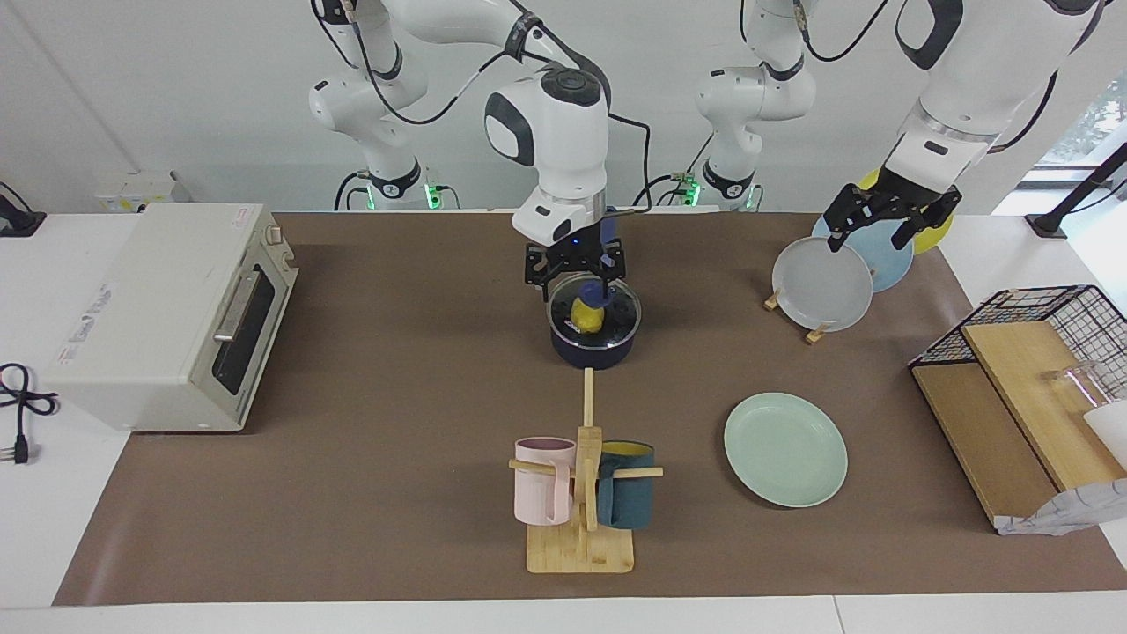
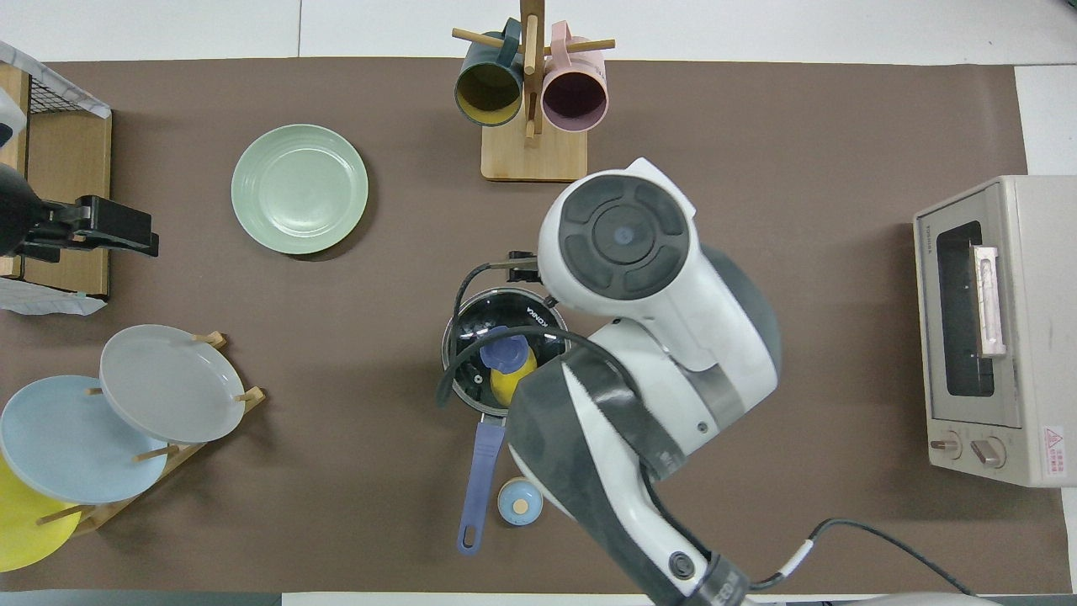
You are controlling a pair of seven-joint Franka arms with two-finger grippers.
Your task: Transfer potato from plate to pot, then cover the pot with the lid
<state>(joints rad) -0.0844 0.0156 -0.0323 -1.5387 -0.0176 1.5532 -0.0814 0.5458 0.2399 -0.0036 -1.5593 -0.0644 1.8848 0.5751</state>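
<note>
Right gripper lets go of the lid: task looks nearly done

Right gripper point(image 1: 574, 269) hangs just over the lid point(image 1: 594, 310), fingers spread, gripping nothing. Lid sits on the pot point(image 1: 592, 345); the potato point(image 1: 587, 315) shows inside through the glass. Plate point(image 1: 785, 449) lies bare. Left gripper point(image 1: 889, 216) waits open near the plate rack point(image 1: 817, 333); only withdrawal seems left

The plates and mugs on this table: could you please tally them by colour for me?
Green plate: 1
Grey plate: 1
Light-blue plate: 1
Yellow plate: 1
Pink mug: 1
Teal mug: 1
Total: 6, namely 4 plates and 2 mugs
</note>
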